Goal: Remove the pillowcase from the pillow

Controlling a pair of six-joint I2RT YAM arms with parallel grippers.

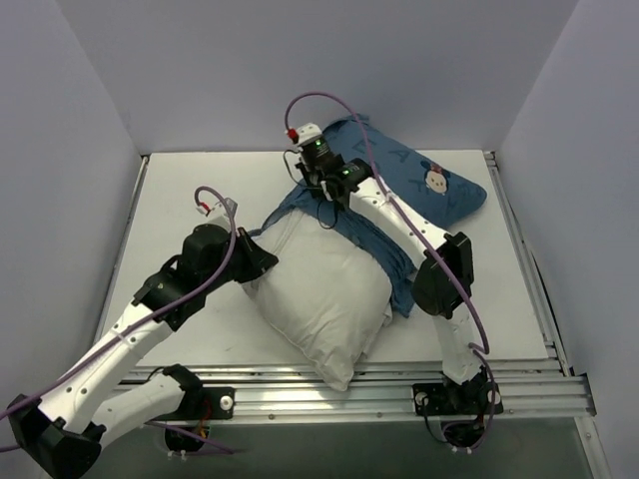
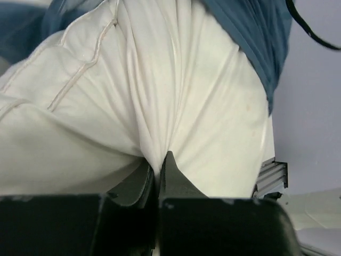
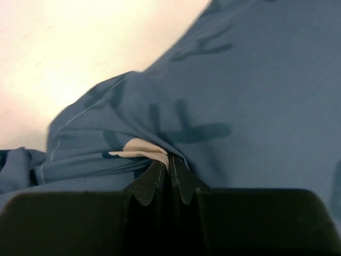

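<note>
On the white table [image 1: 190, 190] between pale walls, the plump white pillow [image 1: 324, 289] lies mostly bared, and the blue printed fabric pillowcase [image 1: 439, 185] seems to cover only its far end. The left gripper [image 2: 158, 164] is clenched on the pillow and the right gripper [image 3: 169, 162] is clenched on the pillowcase. The final pull-off is not yet done.

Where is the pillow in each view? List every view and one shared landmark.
Top external: the pillow lies at lower centre.
Left wrist: it fills most of the frame, pinched by the left gripper.
Right wrist: the pale blur at upper left may be it; cannot tell.
Shared landmark: the blue pillowcase, in all three.
</note>
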